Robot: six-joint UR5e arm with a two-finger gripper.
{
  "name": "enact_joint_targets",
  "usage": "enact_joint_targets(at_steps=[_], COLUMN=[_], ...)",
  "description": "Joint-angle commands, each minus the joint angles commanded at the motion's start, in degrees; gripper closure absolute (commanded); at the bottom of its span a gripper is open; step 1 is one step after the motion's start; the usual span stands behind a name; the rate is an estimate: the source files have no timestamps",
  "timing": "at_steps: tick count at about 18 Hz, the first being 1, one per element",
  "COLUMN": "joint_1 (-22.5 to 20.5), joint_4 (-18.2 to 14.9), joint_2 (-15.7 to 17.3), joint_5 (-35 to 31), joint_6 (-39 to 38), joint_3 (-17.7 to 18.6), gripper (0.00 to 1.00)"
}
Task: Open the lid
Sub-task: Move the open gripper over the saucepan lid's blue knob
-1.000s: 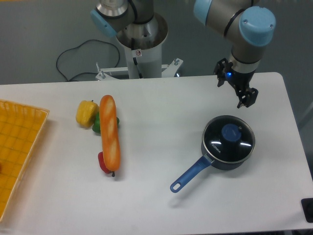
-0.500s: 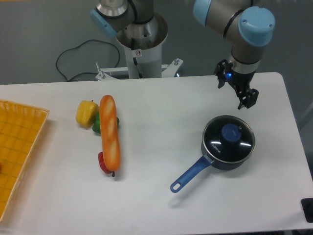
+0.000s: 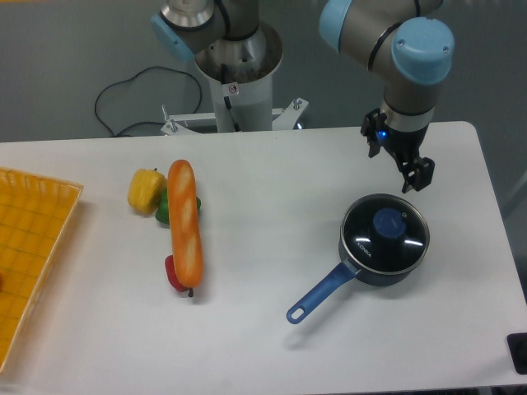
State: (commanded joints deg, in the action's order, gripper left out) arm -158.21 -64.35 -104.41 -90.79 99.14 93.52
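The lid (image 3: 385,234) is a round clear glass disc with a metal rim and a blue knob, lying closed on a dark blue saucepan (image 3: 375,259) at the right of the table. The pan's long blue handle points toward the front left. My gripper (image 3: 414,176) hangs just behind and slightly right of the pan, above the table, apart from the lid. Its dark fingers point down, and they are wide open. Nothing is seen between them.
A long bread loaf (image 3: 185,220) lies left of centre with a yellow pepper (image 3: 146,189), a green one and a red one beside it. An orange basket (image 3: 29,255) sits at the left edge. The robot base (image 3: 239,74) stands behind the table.
The arm has shifted slightly, bringing the gripper a little nearer the pan's far rim. The lid and pan have not moved.
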Motion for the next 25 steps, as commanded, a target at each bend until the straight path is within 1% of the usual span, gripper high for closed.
enact_joint_targets(at_steps=[1,2,7,10,13,25], joint_1=[0.26,0.44,0.44,0.36,0.44,0.36], joint_4=[1.32,1.60,1.69,1.25,1.25,1.42], joint_2=[-0.62,-0.97,-2.20,-3.34,-3.61,-3.70], joint_5=[0.00,0.00,0.35,3.16,3.52,2.99], joint_6=[-0.09,0.00,-0.17,-1.75,-4.92,-5.89], joint_3=[-0.09,-0.26,-0.79,-0.88,-0.79,-0.17], gripper=[0.00,0.00,0.00,0.00,0.00,0.00])
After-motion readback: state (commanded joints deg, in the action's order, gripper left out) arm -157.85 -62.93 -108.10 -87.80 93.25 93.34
